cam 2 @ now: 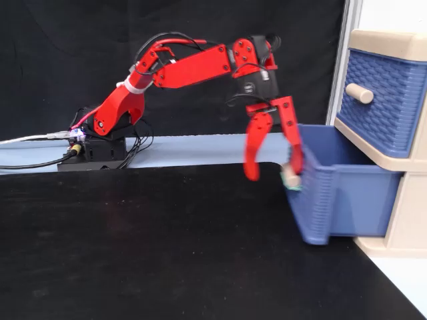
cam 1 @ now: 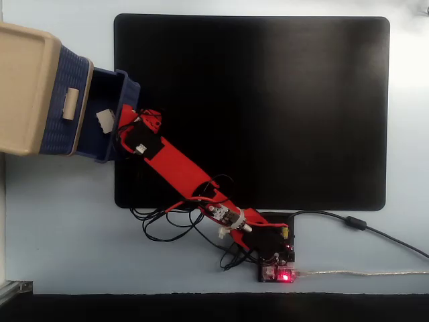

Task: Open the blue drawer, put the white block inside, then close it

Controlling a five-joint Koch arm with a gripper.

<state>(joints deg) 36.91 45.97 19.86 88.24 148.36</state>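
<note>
Black mat (cam 2: 167, 247) fills the whole foreground in the side-on fixed view, and from above it's a big dark rectangle (cam 1: 268, 107) covering most of the pale table (cam 1: 60, 228).

Over by the beige cabinet (cam 2: 413, 207) the blue drawer (cam 2: 340, 200) is pulled way out, sticking over the mat's edge. The upper drawer (cam 2: 380, 100) is closed, with its little beige knob (cam 2: 360, 93) poking out. From above, the cabinet (cam 1: 23, 87) sits at the left edge, with the open drawer (cam 1: 107, 121) jutting right from under it.

The white block (cam 1: 105, 121) is lying inside the open drawer, on its dark floor near the front wall. You can only see it from above; the drawer wall hides it in the side view.

The red arm's gripper (cam 2: 272, 170) hangs right at the drawer's front, jaws spread wide and holding nothing. One finger (cam 2: 252, 150) dangles out in front over the mat, the other sits against the drawer's front wall, right at the small beige handle (cam 2: 291, 175). From above the gripper (cam 1: 124, 131) is at the drawer's front edge, just beside the block, but I can't tell the jaws apart there.

The arm's base (cam 1: 275, 258) sits off the mat's near edge with a red light on and a tangle of black cables (cam 1: 167, 225) beside it.
</note>
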